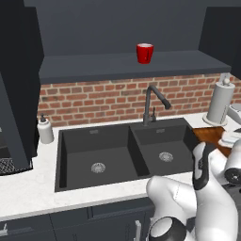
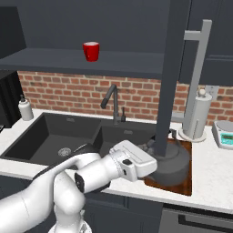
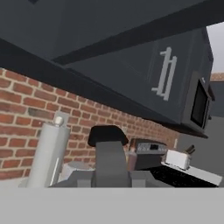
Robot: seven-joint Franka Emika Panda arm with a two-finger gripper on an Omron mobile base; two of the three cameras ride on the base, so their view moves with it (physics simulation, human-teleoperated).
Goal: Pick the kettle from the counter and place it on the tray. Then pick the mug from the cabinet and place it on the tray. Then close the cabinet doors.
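From the left base camera I see the red mug [image 1: 145, 52] upright on the shelf of the open cabinet [image 1: 117, 66], above the black sink [image 1: 124, 153]; the paper-towel roll [image 1: 220, 101] stands at the right, and just below it a corner of the brown tray [image 1: 209, 135] shows, the rest cut off by the frame edge and my own arm; I cannot make out the pincer here.

From the right base camera the kettle [image 2: 175, 161] sits on the tray [image 2: 184, 182], on the counter [image 2: 214, 182] right of the sink; an open cabinet door [image 2: 169, 77] cuts across the kettle's top and hides its handle; the hand's white body reaches in at the kettle's left side and covers the pincer, so I cannot tell whether the fingers are clamped or apart.

In the hand camera a black rounded shape, hard to identify, rises close ahead; the towel roll stands to its left.
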